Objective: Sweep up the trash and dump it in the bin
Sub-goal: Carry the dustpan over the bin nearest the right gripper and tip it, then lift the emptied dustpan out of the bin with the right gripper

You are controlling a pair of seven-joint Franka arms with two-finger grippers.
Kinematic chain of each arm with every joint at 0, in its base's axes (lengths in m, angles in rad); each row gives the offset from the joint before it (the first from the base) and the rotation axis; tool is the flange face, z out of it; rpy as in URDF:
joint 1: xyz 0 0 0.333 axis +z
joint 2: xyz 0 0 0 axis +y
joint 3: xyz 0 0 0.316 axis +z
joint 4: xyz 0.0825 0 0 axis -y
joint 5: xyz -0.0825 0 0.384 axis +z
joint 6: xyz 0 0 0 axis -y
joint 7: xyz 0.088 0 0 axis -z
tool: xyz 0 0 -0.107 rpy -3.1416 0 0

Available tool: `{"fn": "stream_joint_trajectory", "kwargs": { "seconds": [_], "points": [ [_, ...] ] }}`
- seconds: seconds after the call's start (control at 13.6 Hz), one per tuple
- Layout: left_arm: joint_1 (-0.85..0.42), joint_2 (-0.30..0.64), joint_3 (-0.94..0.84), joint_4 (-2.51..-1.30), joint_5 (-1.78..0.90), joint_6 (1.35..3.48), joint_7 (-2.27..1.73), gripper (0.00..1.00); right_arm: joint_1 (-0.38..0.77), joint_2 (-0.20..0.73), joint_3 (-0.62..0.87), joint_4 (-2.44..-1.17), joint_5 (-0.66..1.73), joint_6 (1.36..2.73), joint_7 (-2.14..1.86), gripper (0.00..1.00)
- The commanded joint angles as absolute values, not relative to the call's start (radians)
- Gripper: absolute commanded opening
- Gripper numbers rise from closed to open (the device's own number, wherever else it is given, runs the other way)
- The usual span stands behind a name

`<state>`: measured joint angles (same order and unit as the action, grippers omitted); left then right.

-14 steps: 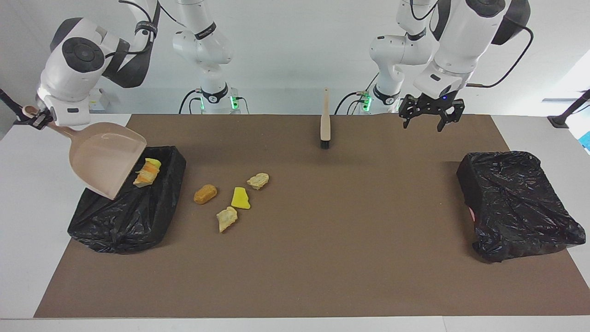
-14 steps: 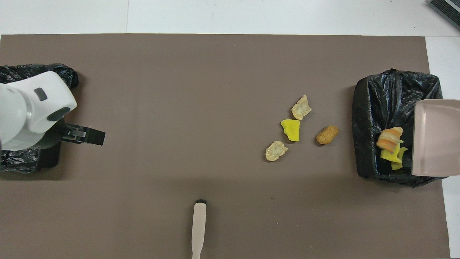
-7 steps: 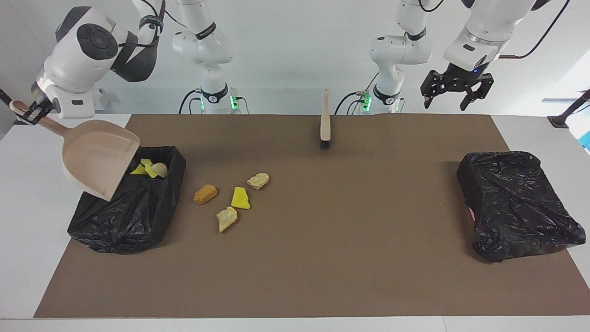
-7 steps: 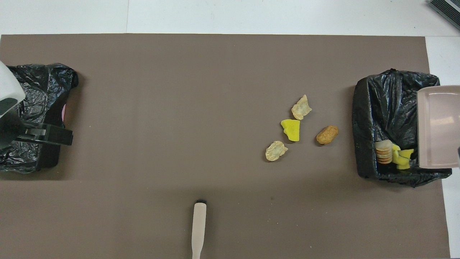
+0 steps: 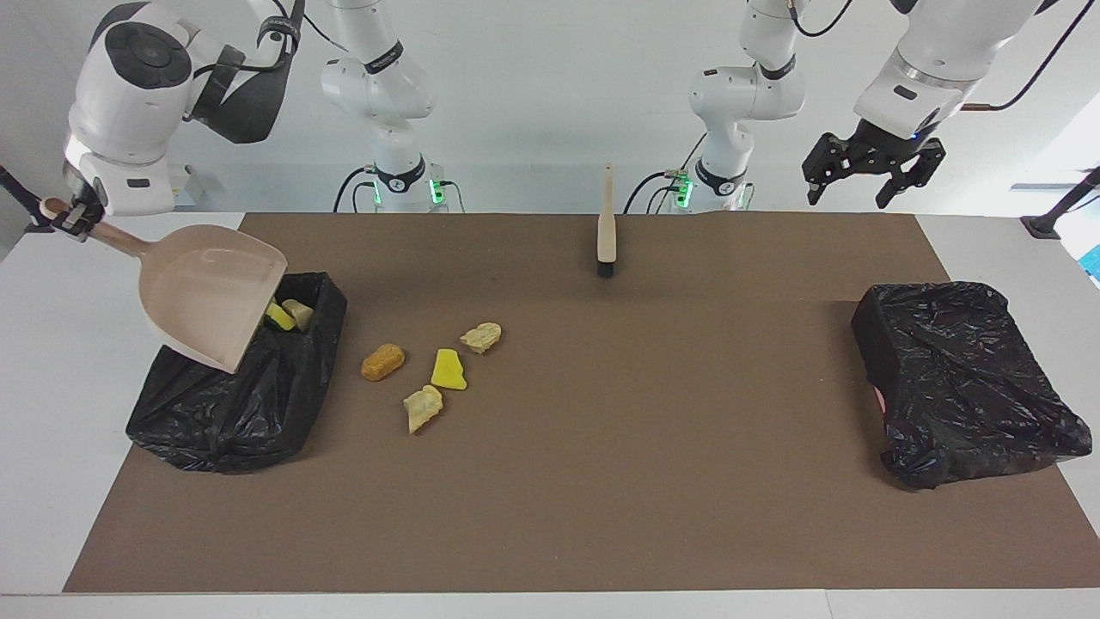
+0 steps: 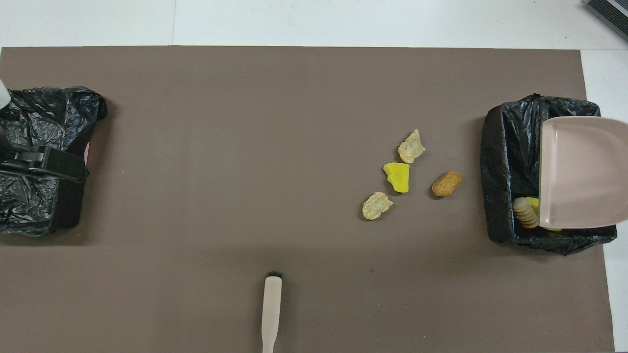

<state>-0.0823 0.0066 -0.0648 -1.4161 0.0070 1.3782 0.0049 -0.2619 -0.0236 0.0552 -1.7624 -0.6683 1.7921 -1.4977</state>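
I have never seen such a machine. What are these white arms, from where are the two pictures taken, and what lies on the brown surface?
These are two robot arms, each ending in a two-finger hand. One picture looks across the table at the robots; the other looks down from above them.

The right hand grips the handle of a beige dustpan, tilted over a black-lined bin that already contains a few pieces of trash. The left hand waits open in the air, over the table's edge near its own base.

On the brown mat four pieces lie beside that bin: an orange-brown nugget, a yellow wedge and two tan chunks. A brush lies nearer to the robots. A second bin stands at the left arm's end.
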Motion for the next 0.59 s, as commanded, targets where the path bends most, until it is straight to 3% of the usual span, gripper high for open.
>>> {"fn": "stream_joint_trajectory", "kwargs": {
  "seconds": [0.0, 0.51],
  "points": [
    [-0.063, -0.023, -0.064, -1.43, -0.009, 1.355, 0.034, 1.0, -0.29, -0.018, 0.058, -1.746, -0.525, 1.798, -1.546, 0.0],
    [-0.032, -0.104, -0.057, -1.569, -0.009, 1.443, 0.034, 1.0, -0.295, -0.028, 0.058, -1.764, -0.221, 1.799, -1.529, 0.0]
  ]
}}
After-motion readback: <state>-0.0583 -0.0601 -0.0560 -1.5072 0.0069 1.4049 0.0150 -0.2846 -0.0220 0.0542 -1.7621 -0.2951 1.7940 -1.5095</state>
